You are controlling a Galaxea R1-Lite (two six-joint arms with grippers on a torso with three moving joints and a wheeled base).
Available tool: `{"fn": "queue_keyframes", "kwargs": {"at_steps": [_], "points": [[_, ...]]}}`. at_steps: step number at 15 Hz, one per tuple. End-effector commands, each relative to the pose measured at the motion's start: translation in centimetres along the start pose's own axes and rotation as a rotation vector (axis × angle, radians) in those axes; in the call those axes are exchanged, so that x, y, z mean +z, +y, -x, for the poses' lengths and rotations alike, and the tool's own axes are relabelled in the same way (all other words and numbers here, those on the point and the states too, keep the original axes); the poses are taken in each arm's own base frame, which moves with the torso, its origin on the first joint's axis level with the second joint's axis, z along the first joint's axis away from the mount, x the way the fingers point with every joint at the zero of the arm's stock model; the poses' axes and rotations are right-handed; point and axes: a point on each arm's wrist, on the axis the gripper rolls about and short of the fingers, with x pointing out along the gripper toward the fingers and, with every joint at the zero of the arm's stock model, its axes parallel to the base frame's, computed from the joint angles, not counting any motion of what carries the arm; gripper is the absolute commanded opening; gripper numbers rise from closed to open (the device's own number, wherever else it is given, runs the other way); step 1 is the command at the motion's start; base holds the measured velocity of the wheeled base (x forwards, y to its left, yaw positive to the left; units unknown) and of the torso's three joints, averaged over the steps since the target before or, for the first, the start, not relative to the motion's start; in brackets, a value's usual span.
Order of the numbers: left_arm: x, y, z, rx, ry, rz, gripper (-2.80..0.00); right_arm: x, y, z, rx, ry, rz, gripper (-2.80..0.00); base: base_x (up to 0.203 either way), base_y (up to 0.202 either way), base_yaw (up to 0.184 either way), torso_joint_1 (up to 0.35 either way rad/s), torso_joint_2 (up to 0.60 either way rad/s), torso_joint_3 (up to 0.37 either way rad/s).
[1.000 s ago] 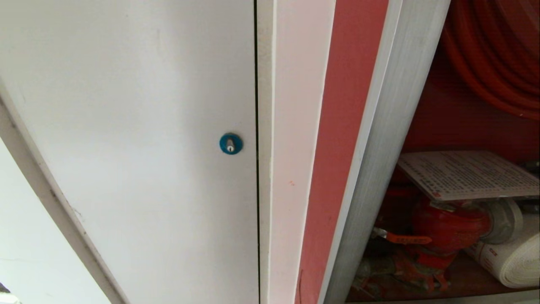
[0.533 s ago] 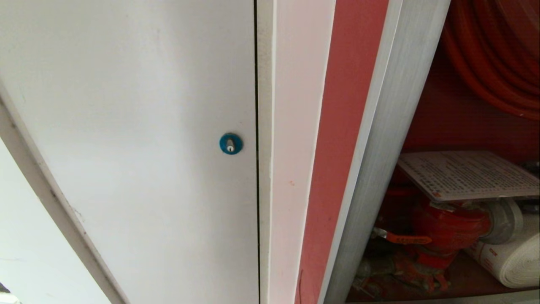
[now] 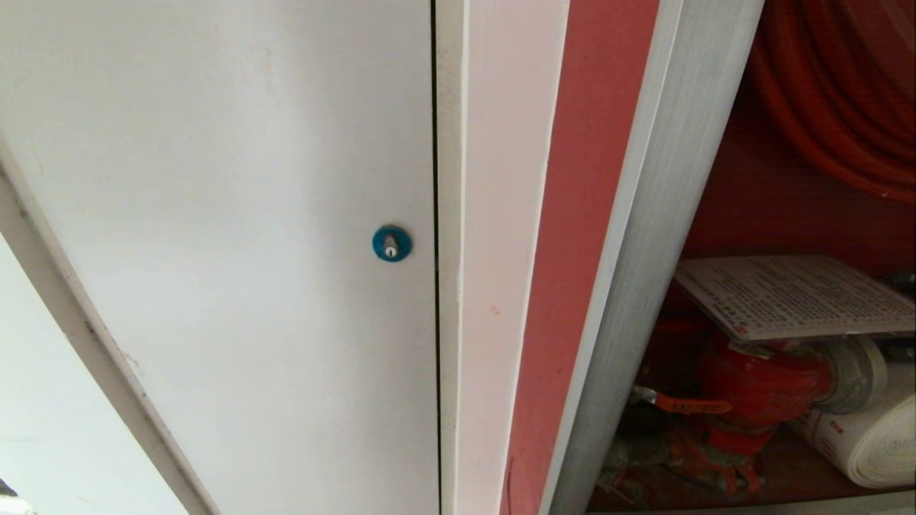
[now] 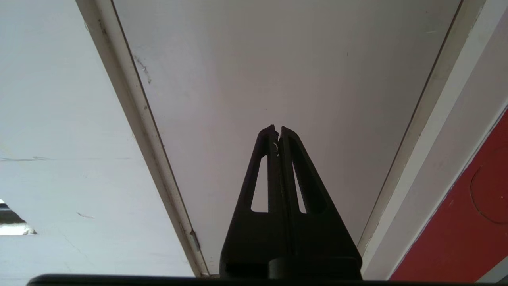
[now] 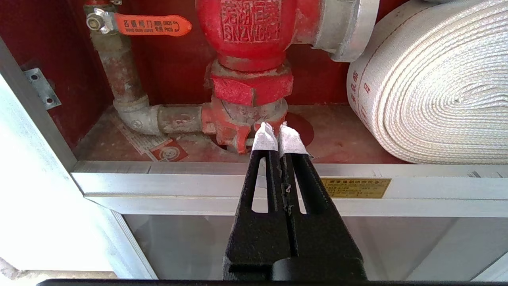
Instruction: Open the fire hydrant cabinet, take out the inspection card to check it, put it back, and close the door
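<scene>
The fire hydrant cabinet (image 3: 644,286) fills the right of the head view behind its silver frame post. Its inside shows undimmed: a coiled red hose (image 3: 837,93) above a red valve (image 3: 758,379). The inspection card (image 3: 794,297), a white printed sheet, lies flat on top of the valve. The door is out of view. My right gripper (image 5: 279,127) is shut and empty, its white-taped tips hovering over the cabinet's lower frame rail (image 5: 178,178) and pointing at the base of the valve (image 5: 248,28). My left gripper (image 4: 278,129) is shut and empty, facing a plain white panel. Neither arm shows in the head view.
A plain white door (image 3: 215,214) with a blue round lock (image 3: 391,243) stands left of the cabinet. Inside the cabinet are a rolled white hose (image 5: 436,87) on the right, a pipe with an orange lever handle (image 5: 152,24) on the left, and a brass plate (image 5: 355,187) on the rail.
</scene>
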Motion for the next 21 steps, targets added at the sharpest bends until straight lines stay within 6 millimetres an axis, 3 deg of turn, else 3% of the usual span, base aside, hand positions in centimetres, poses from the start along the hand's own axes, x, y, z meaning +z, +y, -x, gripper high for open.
{"fn": "queue_keyframes", "kwargs": {"at_steps": [1, 3, 5, 8, 11, 16, 21], "points": [[-0.2, 0.0, -0.1, -0.001, 0.007, 0.0, -2.8, 0.0, 0.0, 0.0, 0.0, -0.002, 0.0, -2.8, 0.0, 0.0, 0.0, 0.0, 0.0, 0.0], [-0.2, 0.0, -0.1, 0.0, 0.007, -0.001, -2.8, 0.2, 0.0, 0.1, -0.006, -0.005, 0.005, -2.8, 0.0, 0.0, 0.0, 0.0, 0.0, 0.0], [-0.2, 0.0, -0.1, 0.0, 0.007, 0.001, -2.8, 1.7, 0.0, 0.6, -0.005, -0.04, 0.005, -2.8, 0.0, 0.0, 0.0, 0.0, 0.0, 0.0], [-0.2, 0.0, -0.1, 0.0, 0.007, 0.0, -2.8, 5.6, 0.1, 1.7, 0.015, -0.076, 0.036, -2.8, 0.0, 0.0, 0.0, 0.0, 0.0, 0.0], [-0.2, 0.0, -0.1, 0.0, 0.007, 0.001, -2.8, 9.2, 0.4, 1.5, 0.091, -0.084, 0.197, -2.8, 0.0, 0.0, 0.0, 0.0, 0.0, 0.0], [-0.2, 0.0, 0.0, 0.0, 0.006, 0.001, -2.8, 12.7, 1.0, -1.1, 0.337, -0.039, 0.437, -2.8, 0.0, 0.0, 0.0, 0.0, 0.0, 0.0], [-0.2, 0.0, 0.0, 0.0, 0.007, 0.001, -2.8, 14.0, 1.3, -4.8, 0.478, 0.027, 0.621, -2.8, 0.0, 0.0, 0.0, 0.0, 0.0, 0.0]]}}
